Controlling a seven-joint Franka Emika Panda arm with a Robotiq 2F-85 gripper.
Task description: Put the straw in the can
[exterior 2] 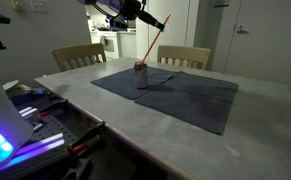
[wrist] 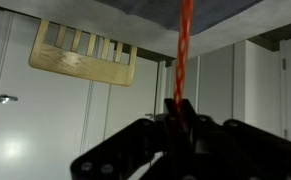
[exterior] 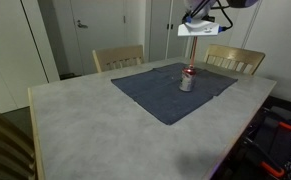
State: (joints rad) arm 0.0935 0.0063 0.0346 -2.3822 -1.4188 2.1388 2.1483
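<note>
Straw (exterior 2: 155, 40) in the can (exterior 2: 142, 72) yet? — mo

Can't really tell lol. The gripper (wrist: 177, 118) is clamped on the straw up high. The straw slants down, low tip right at the can's top. The can stands upright on the cloth (exterior 2: 185, 95). Whether the tip is inside the opening is too small to see. Probably left: push it in, let go. — jay

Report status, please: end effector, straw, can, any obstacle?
End effector shut on straw. Straw tilted, lower end at can top; inserted or not, cannot tell. Can upright on blue cloth, nothing blocking.
</note>
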